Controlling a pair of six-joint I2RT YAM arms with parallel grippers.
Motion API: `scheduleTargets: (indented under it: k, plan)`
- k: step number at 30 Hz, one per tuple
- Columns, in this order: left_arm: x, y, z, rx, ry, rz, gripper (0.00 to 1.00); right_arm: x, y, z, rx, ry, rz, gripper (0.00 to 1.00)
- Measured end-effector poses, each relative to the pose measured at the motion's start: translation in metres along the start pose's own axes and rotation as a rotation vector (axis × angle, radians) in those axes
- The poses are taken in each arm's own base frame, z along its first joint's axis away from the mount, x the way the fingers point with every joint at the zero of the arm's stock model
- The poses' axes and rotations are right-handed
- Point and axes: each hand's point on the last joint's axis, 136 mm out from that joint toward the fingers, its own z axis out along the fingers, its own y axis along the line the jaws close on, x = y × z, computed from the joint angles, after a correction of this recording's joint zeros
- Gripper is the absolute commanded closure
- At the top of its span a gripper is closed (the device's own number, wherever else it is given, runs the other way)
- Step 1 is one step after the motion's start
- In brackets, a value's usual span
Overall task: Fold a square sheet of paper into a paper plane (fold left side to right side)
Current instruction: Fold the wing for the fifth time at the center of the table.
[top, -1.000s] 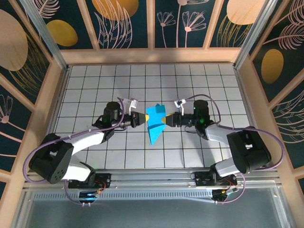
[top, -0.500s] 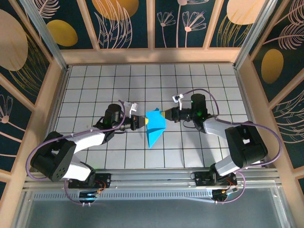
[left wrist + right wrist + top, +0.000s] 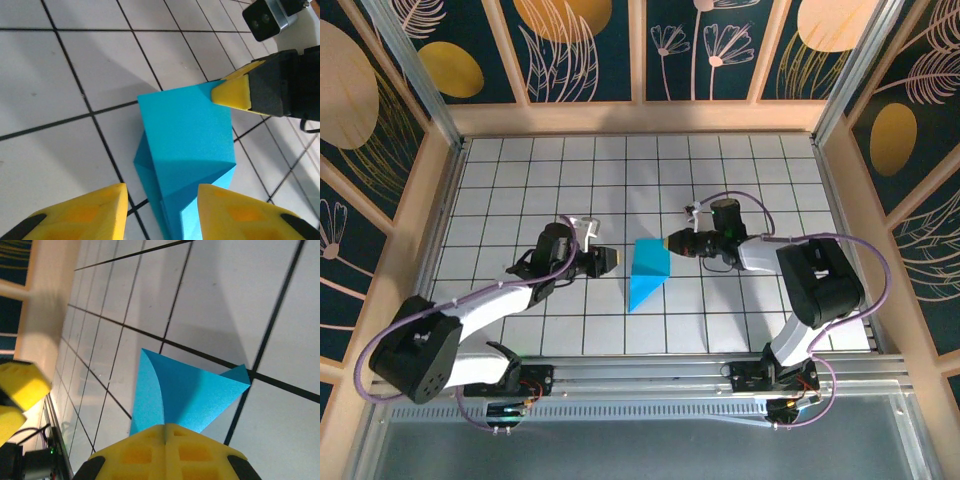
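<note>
1. At the right claw: the yellow fingers are pressed flat together with no gap. In the right wrist view the closed pair meets in a single seam, and the turquoise sheet of paper runs out from under that seam. The grip is on one corner of the sheet.
2. Just ahead of the right claw: the sheet of paper lies on the white tiled bench, folded to a wedge. Its broad end is at the claw and its point lies well back, toward the arm bases. In the right wrist view one layer curves up along a crease. A small corner of a lower layer shows beside it.
3. Across the sheet from the right claw: the left claw has its fingers set moderately apart and holds nothing. From above, its tips are near the sheet's left edge and apart from it.
4. Ahead of the left claw, left wrist view: the sheet lies on the bench with its layers overlapping and a diagonal crease visible. At its far corner the right claw's yellow tip touches the paper.
5. Behind that tip: the right arm's black finger mount and its wrist camera.
6. Well away from both claws: a wooden frame rings the bench, with dark leaf-patterned panels above it.
</note>
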Motion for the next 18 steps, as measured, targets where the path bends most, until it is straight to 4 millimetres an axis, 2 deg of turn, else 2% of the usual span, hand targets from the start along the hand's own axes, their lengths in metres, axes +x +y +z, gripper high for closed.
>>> scheduleTargets:
  k: [8,13,15,18]
  plan:
    - [0.023,-0.039,0.002,-0.074,0.082,0.194,0.6,-0.006,-0.012,-0.002,0.091,0.013,0.158,1.0]
    - [0.037,-0.066,0.016,-0.121,0.144,0.316,0.58,-0.002,-0.018,-0.001,0.124,0.044,0.228,1.0]
    - [0.043,-0.07,0.022,-0.135,0.165,0.347,0.56,0.0,-0.02,0.0,0.131,0.05,0.24,1.0]
    - [0.051,-0.065,0.026,-0.209,0.215,0.39,0.54,0.003,-0.022,0.0,0.139,0.061,0.262,1.0]
